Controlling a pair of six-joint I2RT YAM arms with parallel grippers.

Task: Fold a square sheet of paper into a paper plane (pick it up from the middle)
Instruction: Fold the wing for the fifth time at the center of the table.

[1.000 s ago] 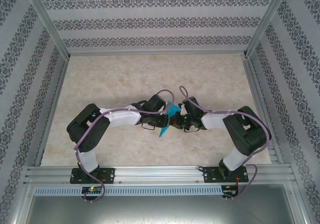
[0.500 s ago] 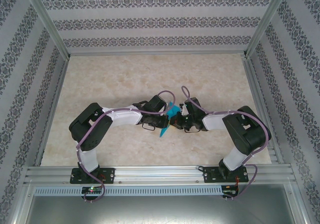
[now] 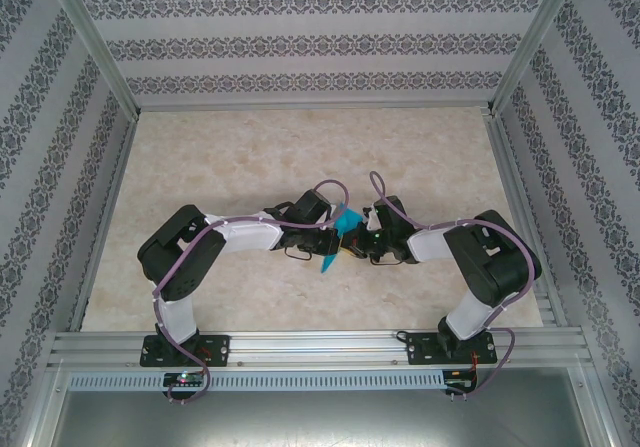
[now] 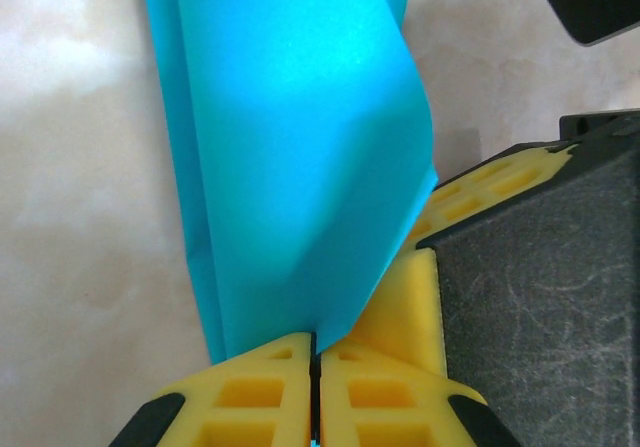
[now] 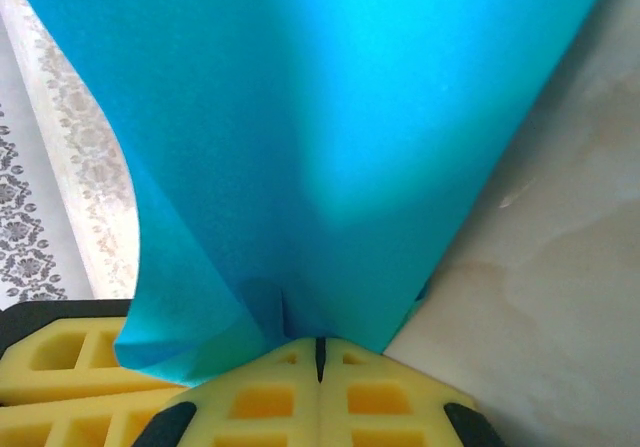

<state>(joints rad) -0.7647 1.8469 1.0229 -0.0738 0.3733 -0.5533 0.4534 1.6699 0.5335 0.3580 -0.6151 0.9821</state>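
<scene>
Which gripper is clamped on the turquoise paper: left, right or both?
Both: the left gripper and the right gripper each pinch the folded turquoise-blue paper sheet with yellow jaws shut.

The left arm (image 3: 240,235) and right arm (image 3: 490,262) share bulky black joints (image 3: 180,257) and white link covers (image 3: 430,245), each trailing a purple cable (image 3: 328,184). Black base plates (image 3: 185,350) sit at the desk's near edge. The yellow fingers (image 4: 255,392) have moulded rectangular recesses.
</scene>
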